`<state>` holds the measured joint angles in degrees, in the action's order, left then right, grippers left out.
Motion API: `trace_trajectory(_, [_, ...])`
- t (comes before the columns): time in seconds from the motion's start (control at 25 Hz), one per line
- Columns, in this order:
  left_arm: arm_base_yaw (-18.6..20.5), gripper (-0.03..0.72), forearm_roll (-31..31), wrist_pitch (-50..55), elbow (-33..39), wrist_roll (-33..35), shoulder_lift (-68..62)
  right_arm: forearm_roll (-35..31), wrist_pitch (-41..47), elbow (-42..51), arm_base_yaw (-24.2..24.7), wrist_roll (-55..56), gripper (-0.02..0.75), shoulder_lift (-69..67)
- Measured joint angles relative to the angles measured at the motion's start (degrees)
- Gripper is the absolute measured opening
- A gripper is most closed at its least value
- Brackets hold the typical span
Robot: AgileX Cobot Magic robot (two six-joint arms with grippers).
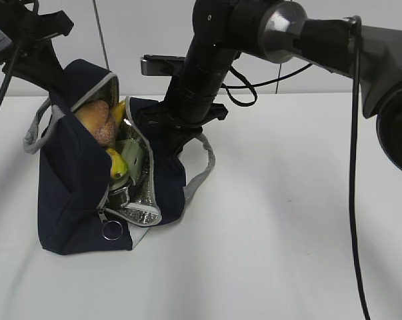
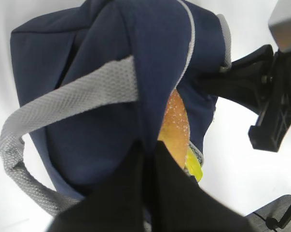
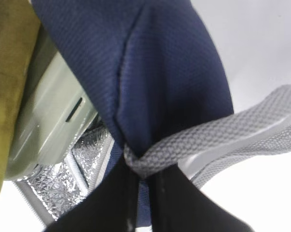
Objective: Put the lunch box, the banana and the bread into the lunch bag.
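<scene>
The navy lunch bag stands open at the left of the table. Inside it I see the golden bread, the yellow banana and the green lid of the lunch box. My left gripper is shut on the bag's navy rim fabric, with the bread and the banana just beyond it. My right gripper is shut on the opposite navy rim, where a grey strap crosses. The lunch box and the banana show beside it.
Silver foil lining shows inside the bag. The zipper ring pull hangs at the bag's front. Grey strap handles droop on both sides. The right arm reaches over the table behind the bag, and cables hang at the right.
</scene>
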<state>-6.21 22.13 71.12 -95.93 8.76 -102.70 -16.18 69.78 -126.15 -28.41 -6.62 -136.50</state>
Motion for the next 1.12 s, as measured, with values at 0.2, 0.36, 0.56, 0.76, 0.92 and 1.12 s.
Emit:
trace_trajectory(0.2, [-0.1, 0.001, 1.6, 0.0, 0.0, 0.0, 0.0, 0.4, 0.8, -2.1, 0.0, 0.0, 0.001, 0.2])
trace_trajectory(0.36, [-2.4, 0.001, 1.8, -0.1, 0.0, 0.0, 0.0, 0.4, 1.8, -3.9, 0.4, 0.1, 0.000, 3.8])
trace_trajectory(0.56, [-8.6, 0.001, 1.5, -1.3, 0.0, 0.2, 0.1, 0.8, 2.8, -4.1, 3.7, 0.1, -0.001, 10.5])
trace_trajectory(0.76, [-14.2, 0.001, 1.3, -0.9, 0.0, 0.4, 0.1, 0.7, 4.0, -4.1, 6.8, 0.1, -0.002, 16.9])
trace_trajectory(0.92, [-18.0, 0.001, 1.4, -0.9, -0.3, 0.4, 0.1, 1.1, 4.1, -3.1, 8.1, 0.0, -0.002, 21.0])
trace_trajectory(1.12, [-20.8, 0.001, 1.3, -0.4, -5.4, 0.5, 0.1, 1.5, 3.8, 3.9, 8.6, -1.3, -0.002, 24.9])
